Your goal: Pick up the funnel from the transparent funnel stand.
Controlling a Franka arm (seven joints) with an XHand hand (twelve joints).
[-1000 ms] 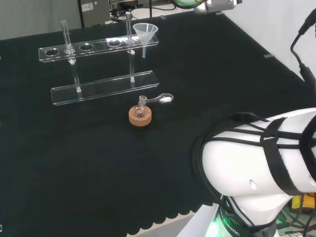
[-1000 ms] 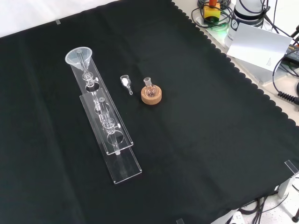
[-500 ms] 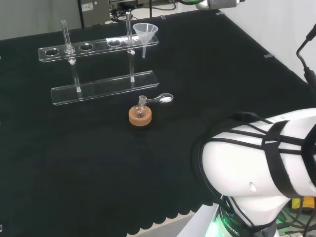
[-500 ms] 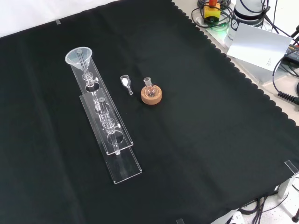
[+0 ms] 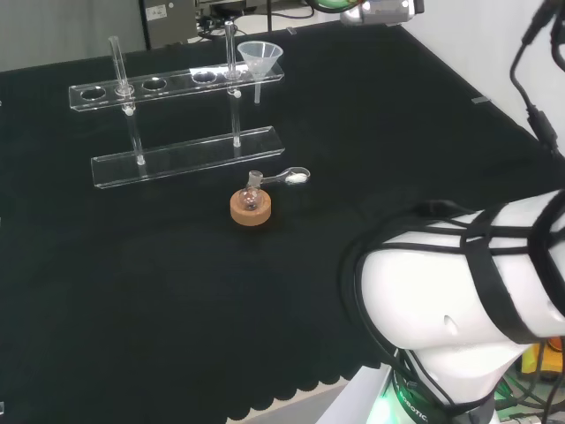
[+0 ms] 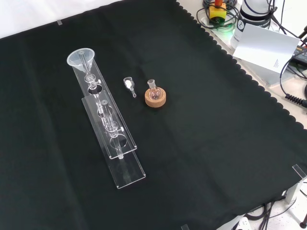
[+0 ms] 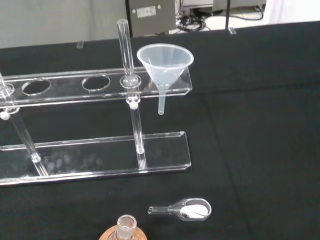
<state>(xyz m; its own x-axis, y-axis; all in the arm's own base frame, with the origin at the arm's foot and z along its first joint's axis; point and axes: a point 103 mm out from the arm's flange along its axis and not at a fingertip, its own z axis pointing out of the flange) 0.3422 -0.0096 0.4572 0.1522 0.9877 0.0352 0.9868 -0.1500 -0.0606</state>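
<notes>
While the funnel [image 5: 259, 56] is seated in the end hole of the transparent funnel stand [image 5: 177, 124], at 12 o'clock on the black cloth [image 5: 397, 150] in the head view, its spout is seen hanging straight down below the upper shelf. In the front view the funnel [image 6: 81, 58] is found at 10 o'clock, at the far end of the stand [image 6: 108, 124], which runs down toward 6 o'clock. The stand is made up of an upper shelf pierced with round holes, a plain base plate and 2 clear upright rods. In the wrist view the funnel [image 7: 165, 62] is shown upright, its cone resting in the shelf and its rim clear of the nearer rod [image 7: 131, 95].

A small round-bottom flask [image 5: 252, 200] is set upright on a cork ring [image 5: 251, 209] near the middle of the cloth in the head view, in front of the stand and apart from it. Just beside it, toward 1 o'clock, a small glass scoop [image 5: 291, 177] holding white powder is laid flat on the cloth. The white arm link [image 5: 468, 291] is seen at 4 o'clock in the head view. Whether the hand's fingers are spread or curled cannot be told.
</notes>
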